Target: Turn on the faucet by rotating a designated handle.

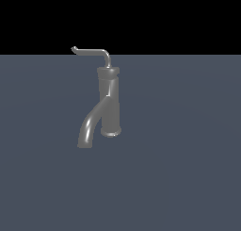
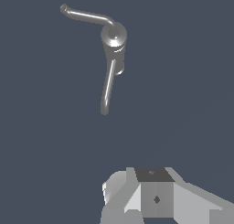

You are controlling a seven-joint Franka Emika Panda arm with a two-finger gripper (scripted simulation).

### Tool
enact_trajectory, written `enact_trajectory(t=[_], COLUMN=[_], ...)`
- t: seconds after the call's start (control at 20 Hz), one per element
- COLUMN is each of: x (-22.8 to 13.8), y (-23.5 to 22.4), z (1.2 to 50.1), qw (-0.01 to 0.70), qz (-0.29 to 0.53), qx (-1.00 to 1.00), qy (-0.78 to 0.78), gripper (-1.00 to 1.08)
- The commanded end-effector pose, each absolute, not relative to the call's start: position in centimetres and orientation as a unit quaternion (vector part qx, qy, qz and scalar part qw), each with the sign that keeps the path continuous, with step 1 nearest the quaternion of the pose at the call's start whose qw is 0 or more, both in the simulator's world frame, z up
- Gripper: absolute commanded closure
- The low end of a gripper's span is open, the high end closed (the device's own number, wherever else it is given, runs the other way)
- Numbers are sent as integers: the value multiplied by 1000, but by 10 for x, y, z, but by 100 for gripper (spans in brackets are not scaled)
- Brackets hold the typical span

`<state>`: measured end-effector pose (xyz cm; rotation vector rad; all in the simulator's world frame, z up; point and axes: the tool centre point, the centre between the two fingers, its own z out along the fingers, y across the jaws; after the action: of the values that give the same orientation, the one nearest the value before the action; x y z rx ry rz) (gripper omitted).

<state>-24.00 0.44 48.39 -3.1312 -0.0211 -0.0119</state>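
The faucet (image 1: 109, 103) stands upright on a flat slate-blue surface (image 1: 188, 169), slightly left of centre in the exterior view, at about mid-height. It is dark grey with a metallic sheen. The body is a thick vertical cylinder with a wider cap at the top and a flared foot at the base. A thick curved spout (image 1: 88, 128) leaves the body about halfway down and bends downward toward the lower left of the frame; its mouth sits near the surface.

The handle (image 1: 94, 52) is a thin, lighter grey rod. A short stem rises from the cap, bends, and runs level toward the exterior view's left, ending in a small upturned tip. Its upper part shows against the black band across the top of the frame.

In the wrist view the faucet (image 2: 114, 40) is seen from above in the upper half of the picture, with the handle (image 2: 87, 16) and spout (image 2: 108, 88) spreading from the round cap at a wide angle to each other.

The gripper (image 2: 153, 198) appears only in the wrist view, as pale grey blocks at the lower edge, well apart from the faucet. The fingertips are out of frame, so I cannot tell if the fingers are apart or together.
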Motion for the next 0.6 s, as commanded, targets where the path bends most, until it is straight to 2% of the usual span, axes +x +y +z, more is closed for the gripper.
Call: enact_trajectory(t=[0.0, 0.55], x=[-236, -201], y=[5, 13], z=[484, 478], qw=[8, 27], qz=[-3, 2], qx=[-1000, -996], qy=[3, 90], gripper=[108, 108])
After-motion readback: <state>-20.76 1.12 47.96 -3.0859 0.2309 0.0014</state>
